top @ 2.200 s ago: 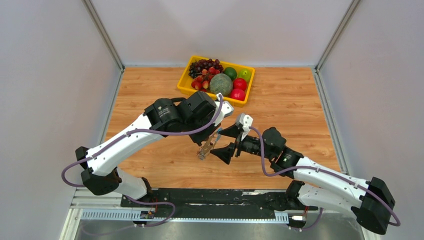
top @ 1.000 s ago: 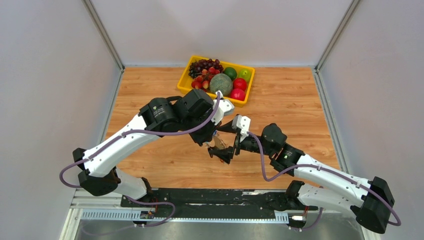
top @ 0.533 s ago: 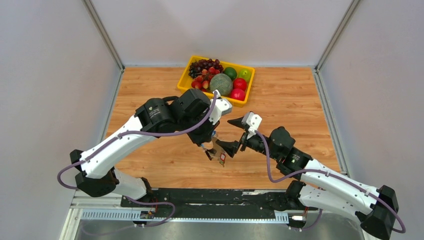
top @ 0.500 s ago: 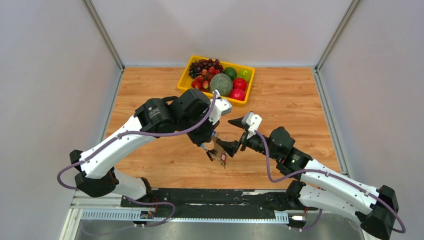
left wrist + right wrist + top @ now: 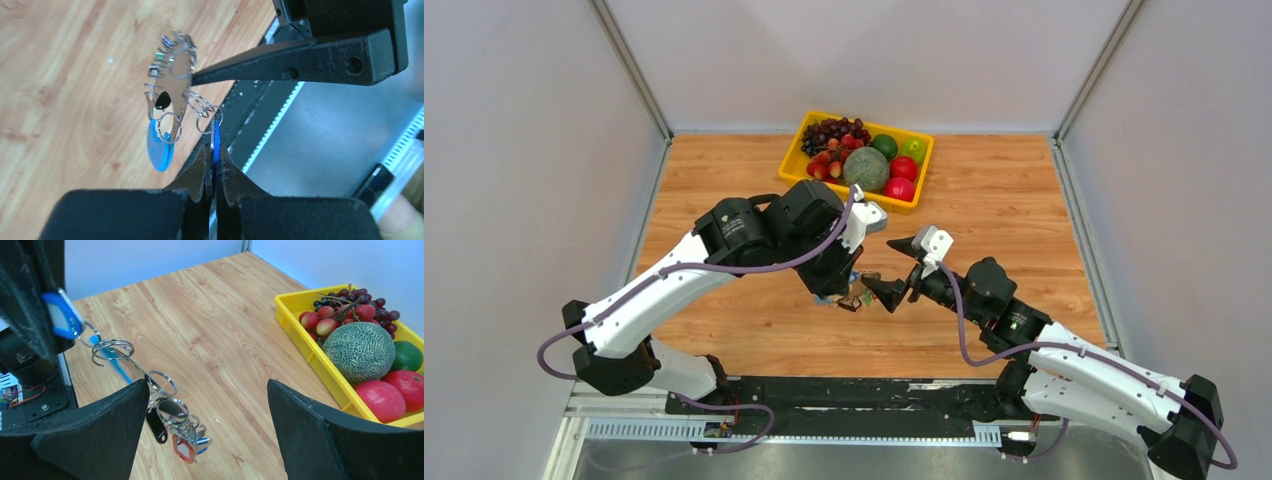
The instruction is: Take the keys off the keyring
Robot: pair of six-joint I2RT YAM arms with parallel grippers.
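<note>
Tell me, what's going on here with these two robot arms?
The left gripper is pinching a blue tag, and a keyring of linked silvery rings with small coloured keys dangles from it above the wooden table. The right gripper is open, the tip of one finger just short of the hanging bunch. No key is off yet. A yellow tray of fruit sits at the back.

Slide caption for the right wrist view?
Left gripper dangles keys by a blue tag beside the open right gripper; fruit tray behind.
</note>
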